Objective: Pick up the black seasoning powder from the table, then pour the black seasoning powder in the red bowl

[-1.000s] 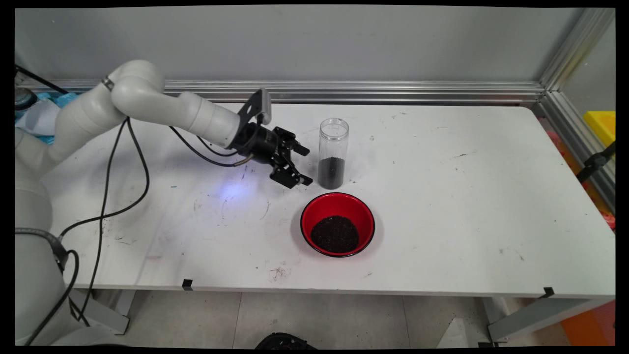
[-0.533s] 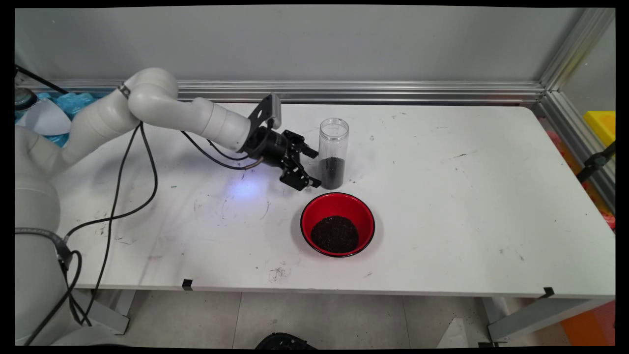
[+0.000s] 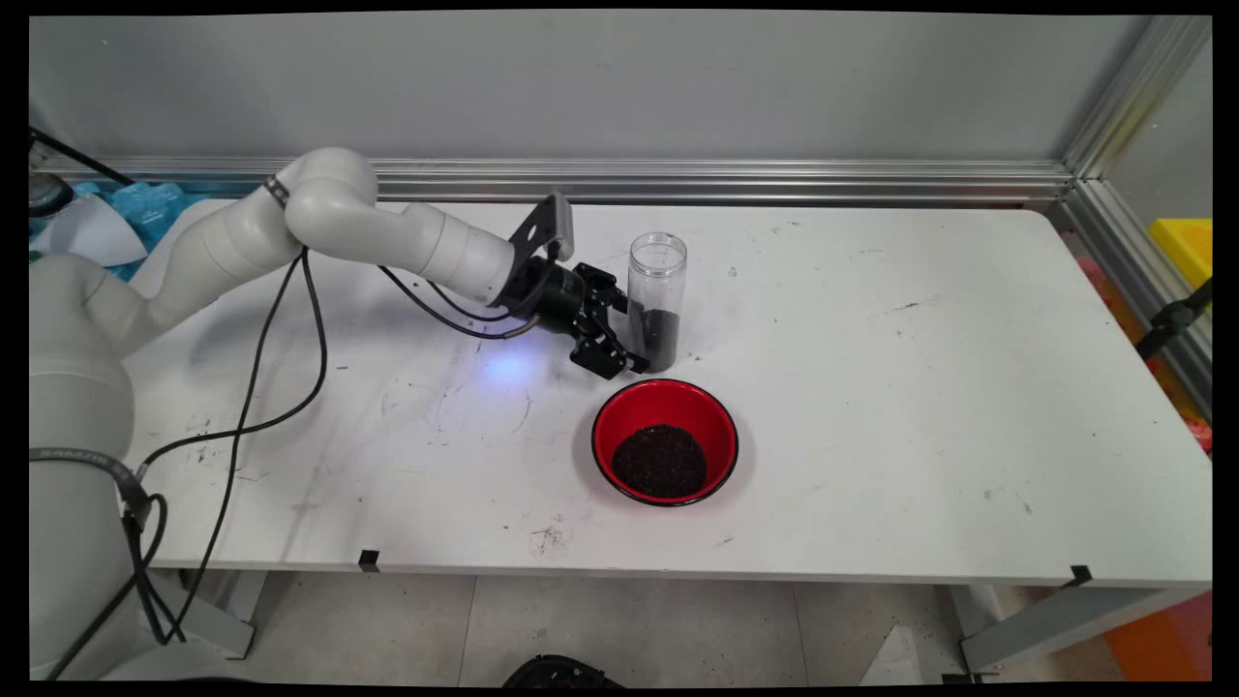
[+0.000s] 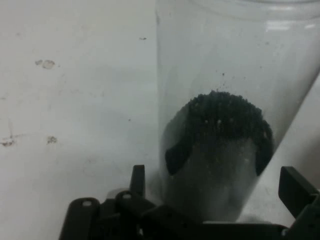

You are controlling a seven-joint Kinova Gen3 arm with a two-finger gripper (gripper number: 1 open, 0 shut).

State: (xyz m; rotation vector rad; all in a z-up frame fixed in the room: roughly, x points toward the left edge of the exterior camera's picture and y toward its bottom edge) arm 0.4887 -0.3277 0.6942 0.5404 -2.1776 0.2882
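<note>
End effector (image 3: 629, 334) spread apart around the lower part of a clear cylindrical jar (image 3: 656, 300), upright on the white surface (image 3: 920, 387) and partly filled with dark granules. Just in front, a red bowl (image 3: 665, 441) holding more dark granules.

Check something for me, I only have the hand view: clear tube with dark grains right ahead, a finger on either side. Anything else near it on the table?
Observer: Yes. A red bowl holding a heap of similar dark grains sits just to the near side of the clear tube, apart from it.
Operator: Tube upright?
Observer: Upright on the white table, with grains filling roughly its bottom third.
Operator: Where is the gripper on it?
Observer: The gripper is at the tube's left side, pointing sideways, level with the grain-filled lower part and open.
</note>
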